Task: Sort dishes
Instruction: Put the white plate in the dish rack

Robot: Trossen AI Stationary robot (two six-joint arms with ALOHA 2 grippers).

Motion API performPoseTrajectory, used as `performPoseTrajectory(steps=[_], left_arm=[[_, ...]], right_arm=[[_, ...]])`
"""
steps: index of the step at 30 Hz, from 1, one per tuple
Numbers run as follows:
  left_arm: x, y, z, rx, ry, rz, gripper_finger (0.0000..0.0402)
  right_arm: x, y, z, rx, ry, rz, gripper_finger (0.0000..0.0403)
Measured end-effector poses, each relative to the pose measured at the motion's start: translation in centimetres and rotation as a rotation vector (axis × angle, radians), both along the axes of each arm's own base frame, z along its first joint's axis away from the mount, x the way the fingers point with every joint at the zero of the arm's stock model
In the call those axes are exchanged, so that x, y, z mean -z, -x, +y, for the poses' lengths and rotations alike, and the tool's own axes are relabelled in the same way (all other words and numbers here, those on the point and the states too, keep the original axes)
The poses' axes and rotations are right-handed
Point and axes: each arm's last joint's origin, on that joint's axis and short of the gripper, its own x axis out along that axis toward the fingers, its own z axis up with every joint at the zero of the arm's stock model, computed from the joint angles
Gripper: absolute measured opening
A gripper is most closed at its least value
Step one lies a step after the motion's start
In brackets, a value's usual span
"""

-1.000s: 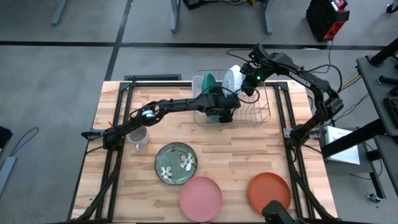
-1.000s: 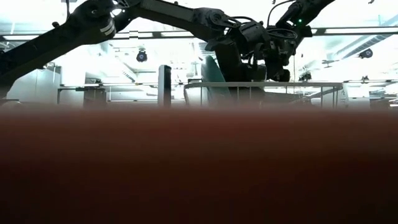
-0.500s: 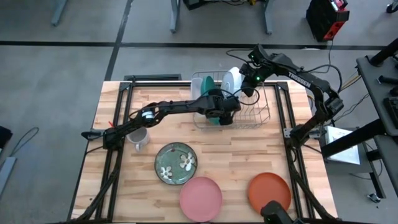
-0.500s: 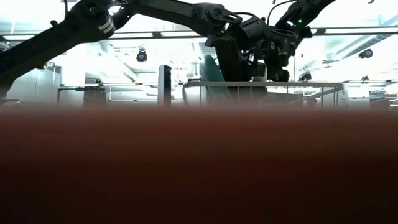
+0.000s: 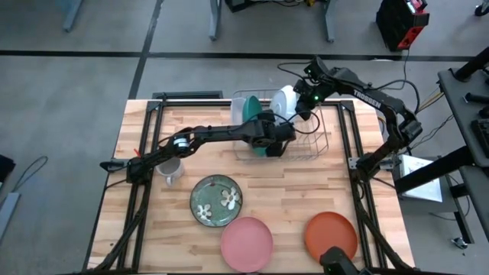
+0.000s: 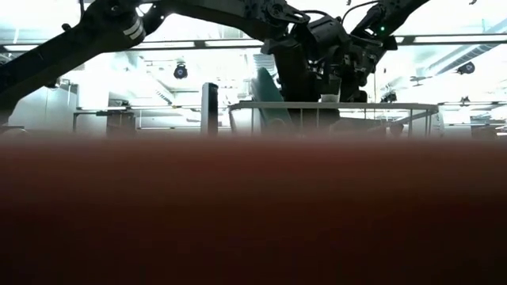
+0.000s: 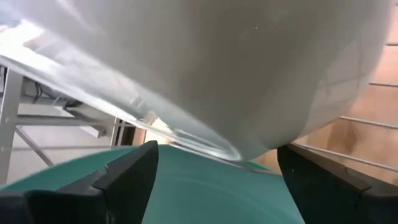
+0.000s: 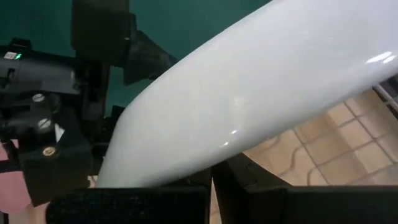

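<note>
A large teal plate (image 5: 250,113) stands on edge in the wire rack (image 5: 313,141) at the table's far side. My left gripper (image 5: 276,139) reaches over it from the left, open; its fingers (image 7: 134,174) stand wide apart in front of the plate's face (image 7: 205,186). My right gripper (image 5: 299,107) is shut on the white bowl (image 5: 283,99), just right of the plate over the rack's far part. On the near half of the table lie the green flowered plate (image 5: 216,200), the pink plate (image 5: 247,243) and the orange-red plate (image 5: 331,235). My left gripper is open over the teal plate; whether its fingers touch it, I cannot tell. My right gripper pinches the white bowl's rim (image 8: 205,155) between its two fingers, coming from the table's right and far side. The bowl is tipped on edge; the rack hides its lower part.
A small grey mug (image 5: 170,168) stands by the left arm near the table's left side. The two arms are close together over the rack. A blurred red-brown surface (image 6: 253,214) just before the low camera blocks most of that view.
My left gripper has risen a little and drawn toward the table's left. The teal plate's top has leaned toward the left, and the rack's left end has slid slightly the same way. The white bowl has stayed almost in place.
</note>
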Motion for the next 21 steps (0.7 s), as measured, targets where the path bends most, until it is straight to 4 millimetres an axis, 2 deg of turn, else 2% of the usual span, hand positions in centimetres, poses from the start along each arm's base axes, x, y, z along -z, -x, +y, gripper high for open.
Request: performPoseTrajectory(steps=[9, 11, 13, 16, 21], left_arm=[[-0.7, 0.7, -0.2, 0.043, -0.024, 0.077, 0.032], [-1.1, 0.4, 0.2, 0.033, -0.023, 0.016, 0.0319], [-1.8, 0.4, 0.2, 0.052, 0.002, -0.011, 0.0318], [-3.1, 1.2, -0.5, 0.01, -0.104, 0.035, 0.0318], [-5.2, 1.7, -1.6, 0.066, -0.066, -0.005, 0.0318]], right_arm=[[0.1, 0.0, 0.0, 0.002, 0.003, 0.003, 0.0], [0.1, 0.0, 0.0, 0.002, 0.003, 0.005, 0.0], [0.2, 0.0, 0.0, 0.0, 0.005, 0.006, 0.0], [0.3, 0.0, 0.1, -0.009, 0.01, 0.006, 0.0], [0.3, -0.1, 0.1, -0.016, 0.013, 0.005, 0.0]])
